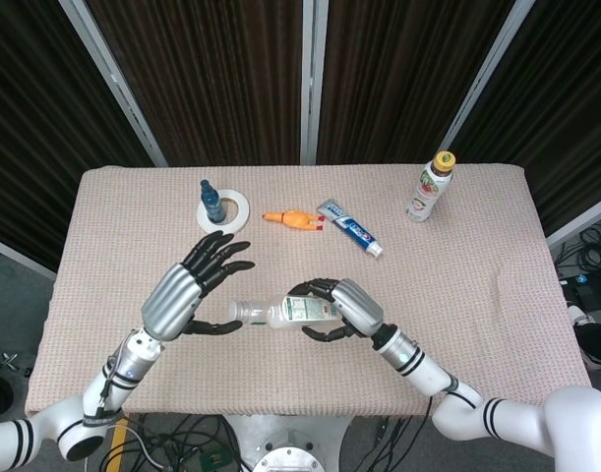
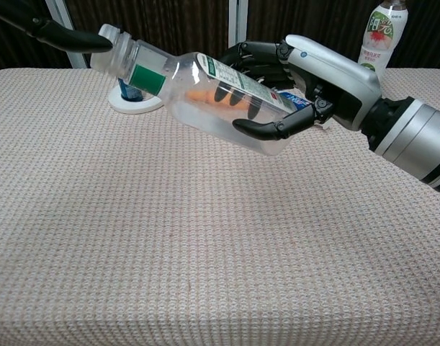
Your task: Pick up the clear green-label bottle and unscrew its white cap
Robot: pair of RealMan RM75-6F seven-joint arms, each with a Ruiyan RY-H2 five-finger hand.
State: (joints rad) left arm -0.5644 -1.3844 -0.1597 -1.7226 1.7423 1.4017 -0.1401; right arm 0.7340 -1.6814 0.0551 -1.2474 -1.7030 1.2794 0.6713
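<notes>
The clear green-label bottle [image 1: 285, 312] [image 2: 205, 94] is held above the table, lying nearly level with its white cap [image 1: 237, 313] [image 2: 108, 42] pointing to the left. My right hand [image 1: 341, 307] [image 2: 317, 72] grips its body from the base end, fingers wrapped around the label. My left hand [image 1: 190, 287] hangs just left of the cap with its fingers spread and holds nothing. In the chest view one dark left fingertip [image 2: 86, 40] reaches the cap's edge; whether it touches the cap is unclear.
At the back left a small blue bottle [image 1: 211, 203] [image 2: 129, 88] stands on a white tape roll [image 1: 237, 212] [image 2: 151, 101]. An orange toy [image 1: 291, 220] and a toothpaste tube [image 1: 349, 228] lie mid-back. A yellow-capped drink bottle [image 1: 429, 187] [image 2: 379, 32] stands at the back right.
</notes>
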